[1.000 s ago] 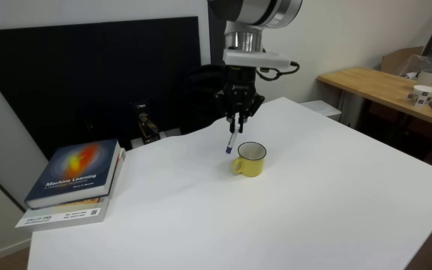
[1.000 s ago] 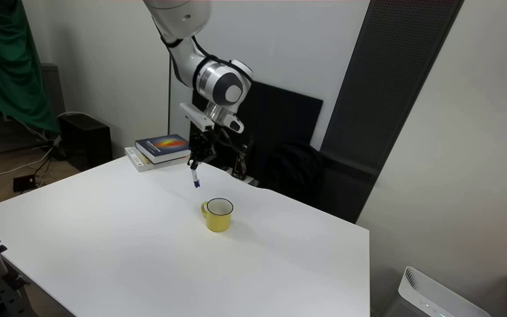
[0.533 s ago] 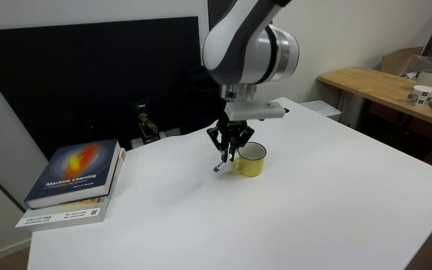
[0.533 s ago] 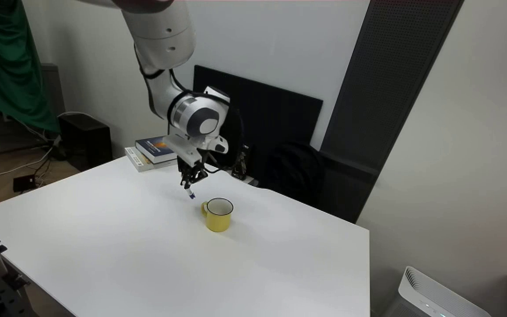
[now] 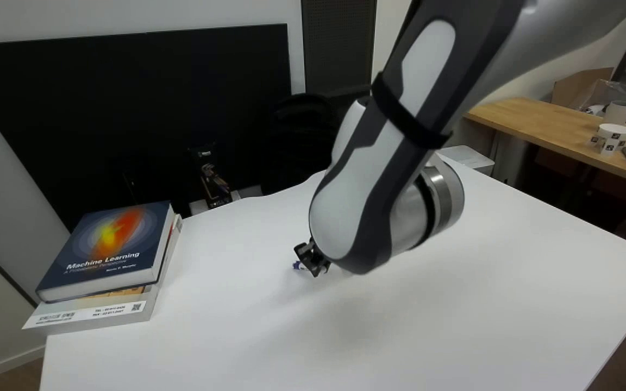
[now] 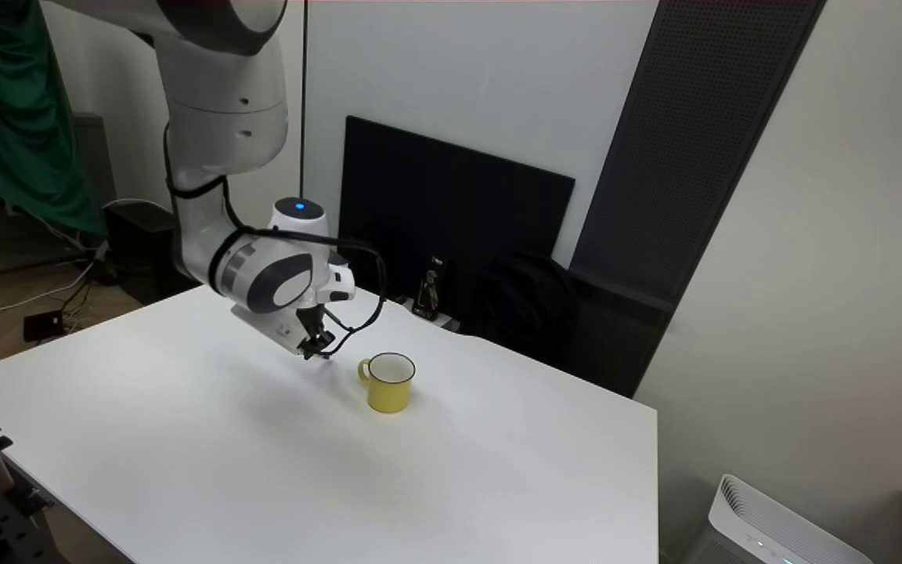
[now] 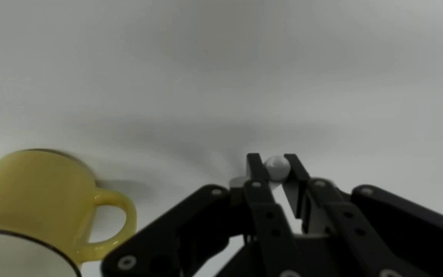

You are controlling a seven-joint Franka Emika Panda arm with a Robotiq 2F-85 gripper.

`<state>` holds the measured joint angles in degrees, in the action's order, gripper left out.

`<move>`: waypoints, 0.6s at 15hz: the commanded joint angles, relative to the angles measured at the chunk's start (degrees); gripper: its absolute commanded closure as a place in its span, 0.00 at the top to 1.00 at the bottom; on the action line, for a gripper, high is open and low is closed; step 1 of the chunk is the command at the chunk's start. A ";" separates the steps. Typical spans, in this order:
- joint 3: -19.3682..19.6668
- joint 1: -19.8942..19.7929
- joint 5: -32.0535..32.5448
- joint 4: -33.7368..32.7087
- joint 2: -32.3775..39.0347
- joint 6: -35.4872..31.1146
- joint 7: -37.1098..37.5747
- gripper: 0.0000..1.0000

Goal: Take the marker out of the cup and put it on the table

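Marker (image 7: pixel 278 168): out of the cup (image 6: pixel 388 384), apart from it on the handle side, low over the table (image 6: pixel 420 486); contact unclear.
Gripper (image 7: pixel 275 166): clamped around the marker near its pale end.
Set-down: you should probably level it until it touches, then let go softly; it may roll.
Book (image 5: pixel 109 244): you can read "Machine Learning".
Lower volume (image 5: pixel 87 317): "TEL", "FAX"; digits too small.
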<state>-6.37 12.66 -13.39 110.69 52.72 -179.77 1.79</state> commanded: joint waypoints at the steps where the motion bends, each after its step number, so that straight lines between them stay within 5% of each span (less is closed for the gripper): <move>1: -0.39 -0.29 2.08 4.41 1.48 -7.43 2.17 0.04; 6: 2.05 0.58 2.70 7.61 3.76 -15.64 2.08 0.04; 7: 2.79 0.82 2.37 8.08 3.55 -13.73 2.20 0.33; 9: 4.20 0.96 1.57 8.53 3.15 -7.41 3.08 0.48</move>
<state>-4.39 13.07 -11.70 117.91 56.30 -192.78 2.15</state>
